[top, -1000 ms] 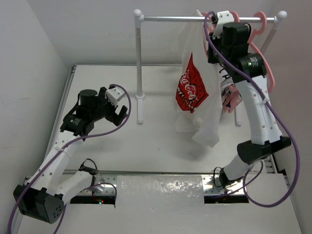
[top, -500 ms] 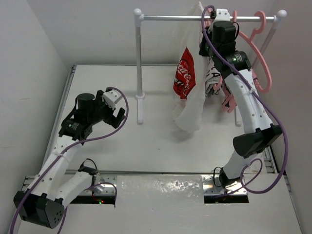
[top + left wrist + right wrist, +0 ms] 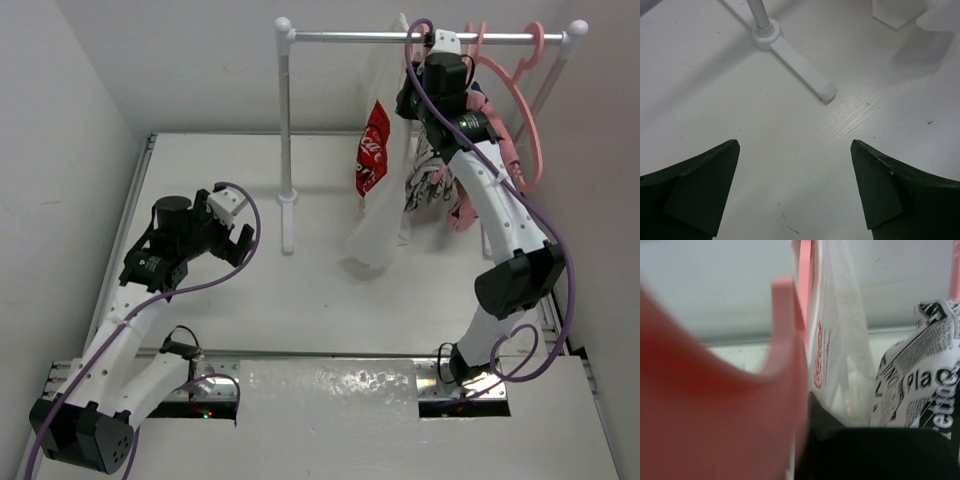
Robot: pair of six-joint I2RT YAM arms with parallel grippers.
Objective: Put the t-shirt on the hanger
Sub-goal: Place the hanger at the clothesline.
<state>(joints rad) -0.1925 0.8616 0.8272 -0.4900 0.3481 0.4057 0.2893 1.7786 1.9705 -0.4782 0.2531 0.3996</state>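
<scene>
Right tool (image 3: 438,42) is up at the rack rail (image 3: 340,38), jaws closed. Pink plastic crowds its wrist view, so it looks to be pinching the hanger (image 3: 785,340) near the hook, though the contact itself is hidden. The t-shirt (image 3: 378,190) hangs long and narrow just left of that tool, red patch facing left, with its hem low over the worktop (image 3: 300,300). Whether the hem touches cannot be told. In the wrist view the white cloth drapes right beside the pink stem, so I judge the shirt is already on the hanger and the step in hand is seating the hook on the rail. The newsprint shirt (image 3: 920,385) hangs close on the right, and the spare hangers (image 3: 525,110) crowd the rail's far end. The gap is tight. To do this well, bring the hook over the rail from above, on the clear stretch left of the neighbours, and lower it until the rail takes the weight. Only then let the jaws part, and withdraw straight back so the fingers do not snag cloth or drag the hook off. A slow, level approach would limit the shirt's swing — a swinging load could slide off one shoulder. Left tool (image 3: 794,145) hangs wide open and empty over bare worktop near the rack foot (image 3: 800,70) — well apart, but free to steady the hem if needed.
</scene>
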